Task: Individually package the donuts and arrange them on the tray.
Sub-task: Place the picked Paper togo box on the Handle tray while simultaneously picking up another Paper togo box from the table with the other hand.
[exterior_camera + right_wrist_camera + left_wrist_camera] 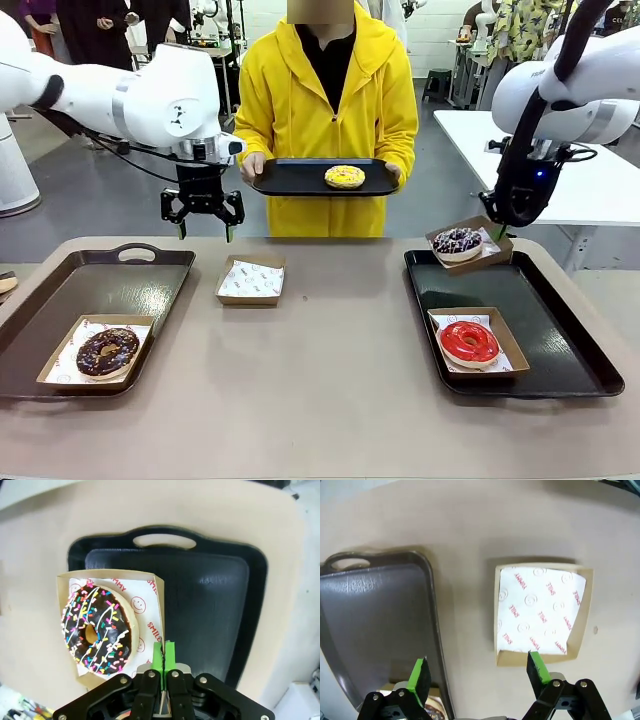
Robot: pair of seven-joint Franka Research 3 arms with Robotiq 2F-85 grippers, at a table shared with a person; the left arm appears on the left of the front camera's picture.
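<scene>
Left wrist view: empty left claw (477, 659) gapes; liner (540, 612) reads "SMILE" — right wrist view: right claw (163, 655) pinches box wall (160, 610).

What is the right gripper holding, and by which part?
The shallow brown cardboard box with the dark sprinkled ring donut, pinched at its side wall by the fingers.

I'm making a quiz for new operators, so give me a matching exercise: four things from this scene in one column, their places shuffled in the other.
1. yellow donut
2. red donut
3. empty box
4. white-streaked donut

a. in the pinched box, right gripper shut on its edge
b. on the table beside the left tray
c. on the raised tray that the person holds
d. boxed, inside the right tray

Pairs: 1-c, 2-d, 3-b, 4-a
</scene>
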